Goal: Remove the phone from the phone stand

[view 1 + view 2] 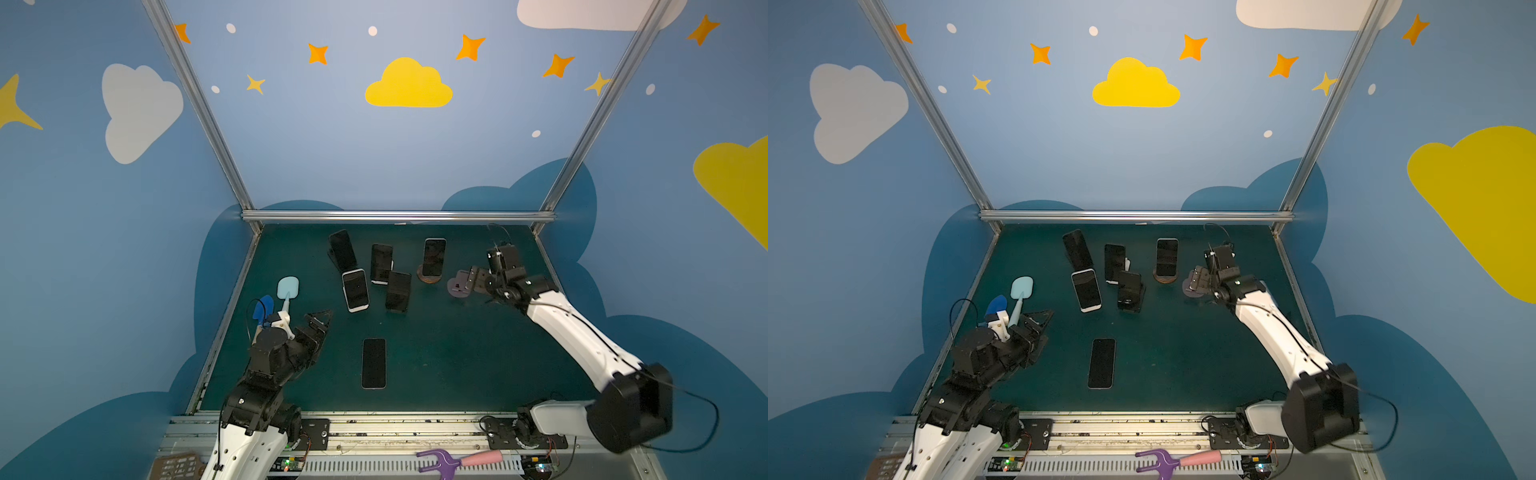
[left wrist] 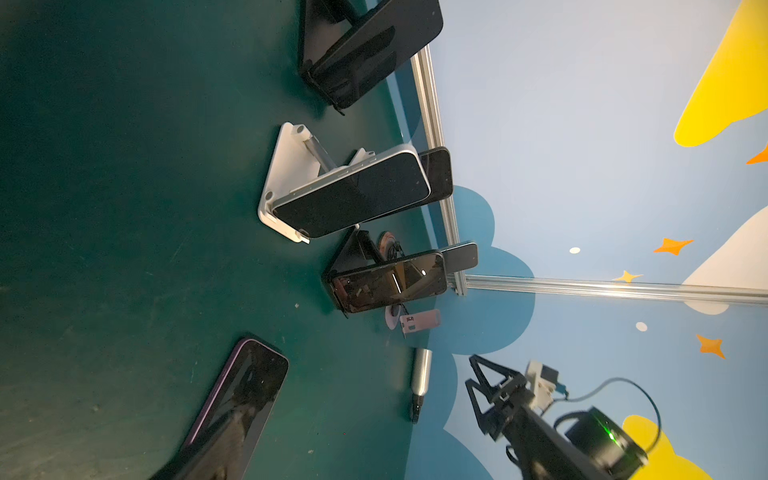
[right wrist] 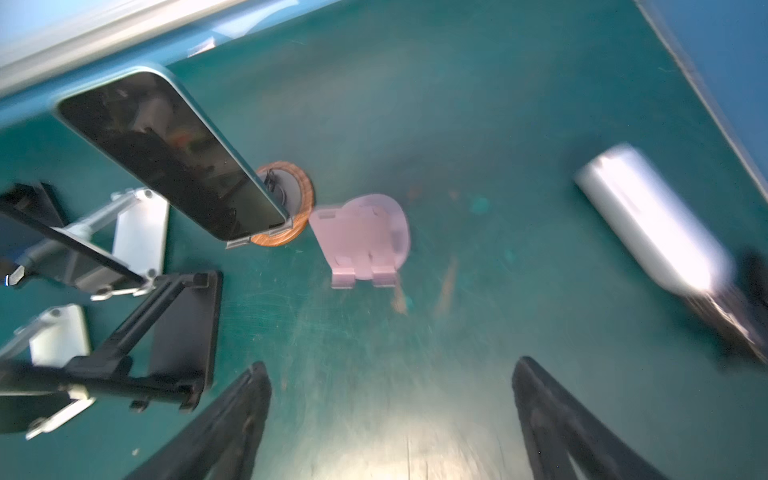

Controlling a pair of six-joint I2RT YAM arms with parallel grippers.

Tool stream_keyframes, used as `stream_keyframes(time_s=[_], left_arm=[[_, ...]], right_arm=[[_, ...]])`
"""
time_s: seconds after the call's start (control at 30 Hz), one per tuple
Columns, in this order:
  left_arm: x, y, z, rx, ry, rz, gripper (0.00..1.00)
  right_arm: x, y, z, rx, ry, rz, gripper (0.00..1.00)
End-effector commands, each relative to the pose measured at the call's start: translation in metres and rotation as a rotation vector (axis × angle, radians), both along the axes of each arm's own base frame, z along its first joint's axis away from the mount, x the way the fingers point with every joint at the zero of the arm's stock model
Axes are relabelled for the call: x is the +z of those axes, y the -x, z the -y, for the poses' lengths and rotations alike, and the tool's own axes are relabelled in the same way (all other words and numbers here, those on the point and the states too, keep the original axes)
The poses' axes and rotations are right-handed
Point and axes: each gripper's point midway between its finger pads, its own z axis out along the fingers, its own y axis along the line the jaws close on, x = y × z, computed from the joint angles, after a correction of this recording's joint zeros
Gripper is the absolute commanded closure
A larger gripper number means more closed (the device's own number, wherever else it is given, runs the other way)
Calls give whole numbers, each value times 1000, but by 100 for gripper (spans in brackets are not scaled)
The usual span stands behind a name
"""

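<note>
On the green mat (image 1: 457, 365) there were 6 phones and 6 stands. 5 phones leaned on stands in a cluster to 1 side of the pink stand (image 1: 457, 286): 2 on black stands, 2 on white stands and 1 on a round wooden stand (image 1: 429, 277), which stood just beside the pink stand. The 6th, a flat phone (image 1: 374, 363), lay face up well apart from the pink stand, toward the front rail. A silver object lay on the mat near the pink stand, on the side away from the wooden stand and not touching it; the right arm hid it in both top views. It showed as a pale silver cylinder with a dark end, too blurred for finer detail. The pink stand stood empty, its 2 small lips bare. There were 2 grippers. The right gripper (image 3: 390, 415) hovered by the pink stand with its fingers (image 3: 232, 428) spread wide and nothing between them. The left gripper (image 1: 320, 322), far across the mat from the pink stand, had its fingers apart too and held nothing.
</note>
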Motion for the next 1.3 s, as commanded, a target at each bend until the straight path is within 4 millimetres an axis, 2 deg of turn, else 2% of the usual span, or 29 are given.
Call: stream_keyframes(time_s=[0.0,0.1,0.23,0.43,0.63,0.77,0.97,1.07,1.27], left_arm=[[2,-1,-2,15,-7,-13,0],[6,-1,-4,19,-24,-22,0],[9,-3,-7,20,-75,-31,0],[6,-10,-5,28,-54,-40,0],[3,-14,-3,25,-54,-53,0],[2,-14,-3,20,-55,-60,0],[2,-16,-3,22,-66,-63,0],[5,-17,-4,27,-73,-57,0],[7,-19,-5,30,-84,-52,0]], right_arm=[[11,-34,-15,105,13,-2,8],[0,-52,-5,44,13,-45,8],[-18,-57,-1,-17,1,-131,8],[-53,-49,-21,20,-79,-317,8],[-85,-40,-25,-18,-86,-399,9],[-89,-38,-18,-58,-57,-382,12],[-92,-37,-14,-88,-20,-370,33],[-86,-39,-14,-76,-14,-341,39],[-77,-53,-10,-42,39,-296,41]])
